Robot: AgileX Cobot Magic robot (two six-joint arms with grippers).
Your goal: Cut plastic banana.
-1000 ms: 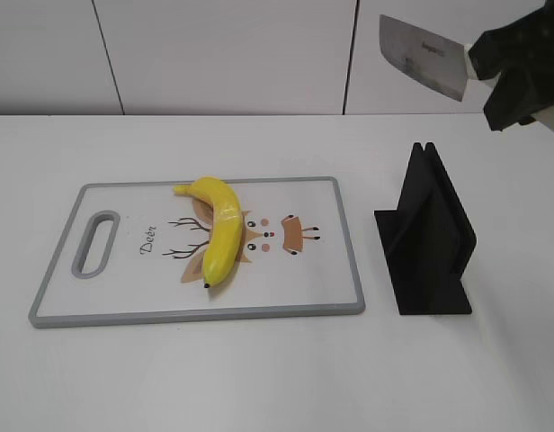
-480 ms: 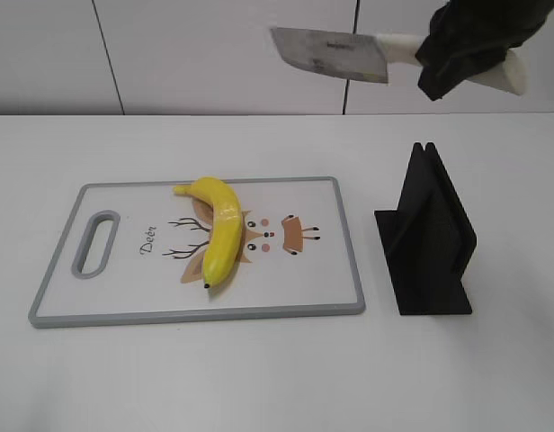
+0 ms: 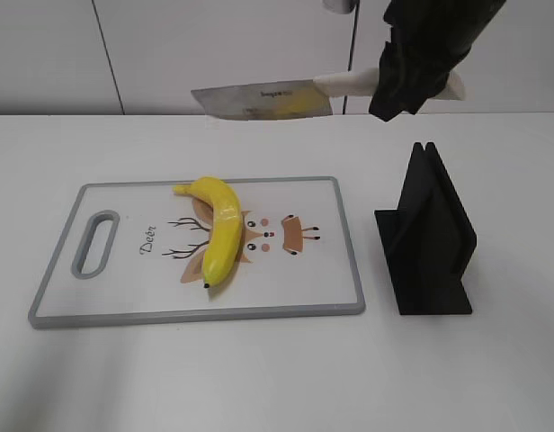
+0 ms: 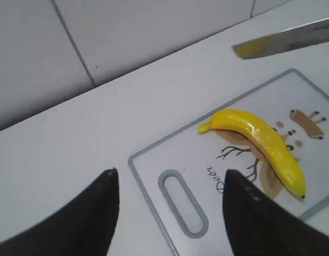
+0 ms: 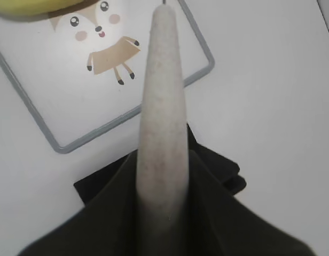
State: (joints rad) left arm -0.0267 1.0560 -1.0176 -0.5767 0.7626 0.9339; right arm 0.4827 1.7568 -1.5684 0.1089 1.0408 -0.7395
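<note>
The plastic banana lies glossy yellow and curved on the white grey-rimmed cutting board. It also shows in the left wrist view, and its edge in the right wrist view. My right gripper is shut on the white handle of a cleaver. The blade hangs level in the air above and behind the banana, and shows in the left wrist view. My left gripper is open and empty off to the side of the board.
A black knife stand stands on the white table right of the board, and shows under the right wrist. The board bears a cartoon deer print. A white panelled wall runs behind the table.
My right gripper has carried the cleaver left and down, from the upper right corner to above the board's back edge. The blade now lies level. The banana has not moved.
</note>
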